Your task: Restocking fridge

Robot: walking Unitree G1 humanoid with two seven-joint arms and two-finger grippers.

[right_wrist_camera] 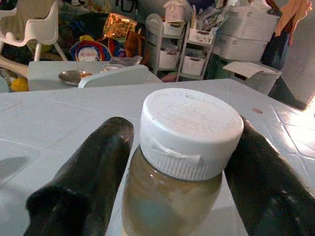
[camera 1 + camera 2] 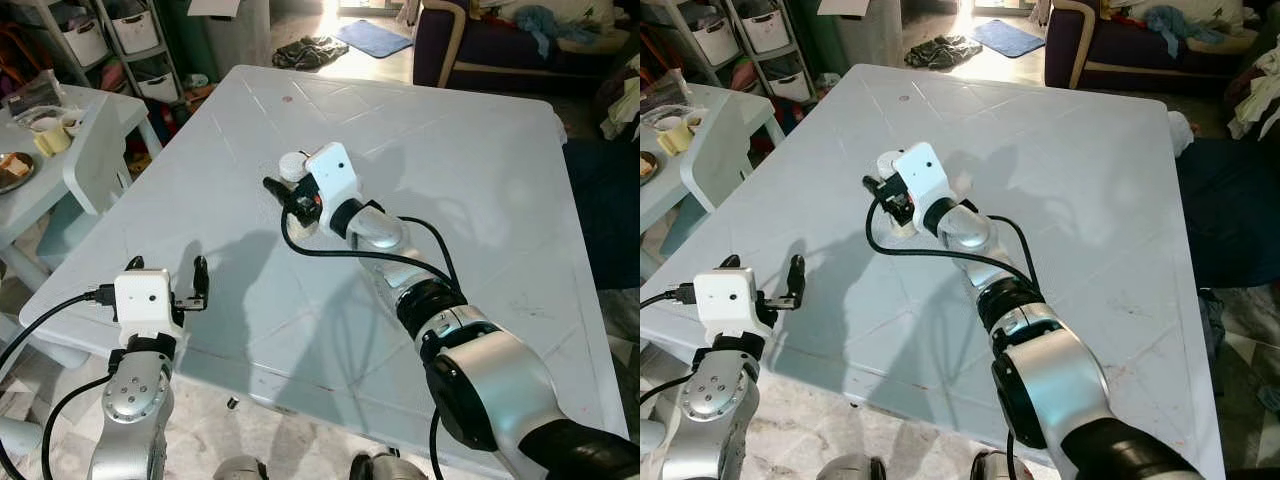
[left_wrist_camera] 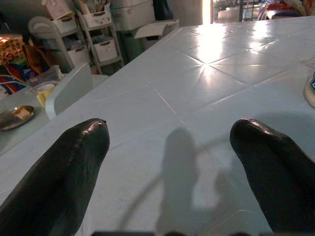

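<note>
A small bottle (image 1: 189, 132) with a white screw cap and a pale brownish fill stands upright on the white table (image 2: 460, 140), left of its middle. My right gripper (image 2: 285, 195) reaches across the table and is shut on the bottle (image 2: 293, 165), one black finger on each side just below the cap. My left gripper (image 2: 167, 264) hovers at the table's near left edge, well short of the bottle. It is open, with nothing between its fingers (image 3: 74, 162).
A low white side table (image 2: 40, 190) with a plate and cups stands to the left, with a white chair (image 2: 95, 150) beside it. Shelves with bins (image 2: 130, 40) stand at the back left. A dark sofa (image 2: 500, 50) is at the back right.
</note>
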